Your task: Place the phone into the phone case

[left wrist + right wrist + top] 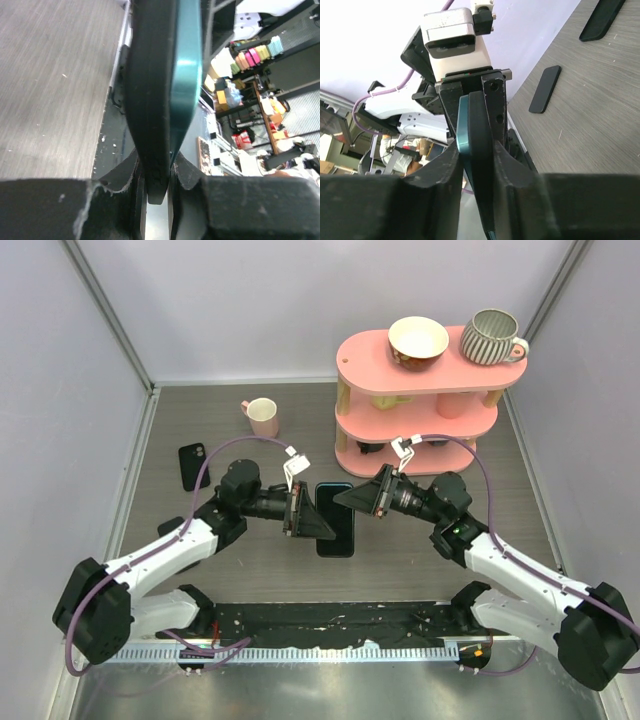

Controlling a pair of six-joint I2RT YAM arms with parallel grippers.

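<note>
Holds the phone case (150, 100) and the phone (186, 90) stacked face to face and level above the table (270, 575), just in front of the pink shelf (415, 405), on its side toward the arm bases. Holds the pair clear of the tabletop, presumably to give the fingers access to both faces.

Clenches the left gripper (159, 184) on the case's matte, ribbed black edge, probably to anchor the shell against pressure from the other side.

Pinches with the right gripper (476, 165) from the opposite side, one finger against the phone's glossy teal rim and the other against the black shell. Seemingly meant to squeeze the two layers together.

Shows the teal rim standing proud of the shell along part of the visible edge, so judged not yet seated. Calls for more pressing along the edges, with a risk of the slab slipping or tilting out of so narrow a hold.

Lying flat and ungripped far to the left of the pink shelf: another black slab (192, 466), well apart from both grippers.
</note>
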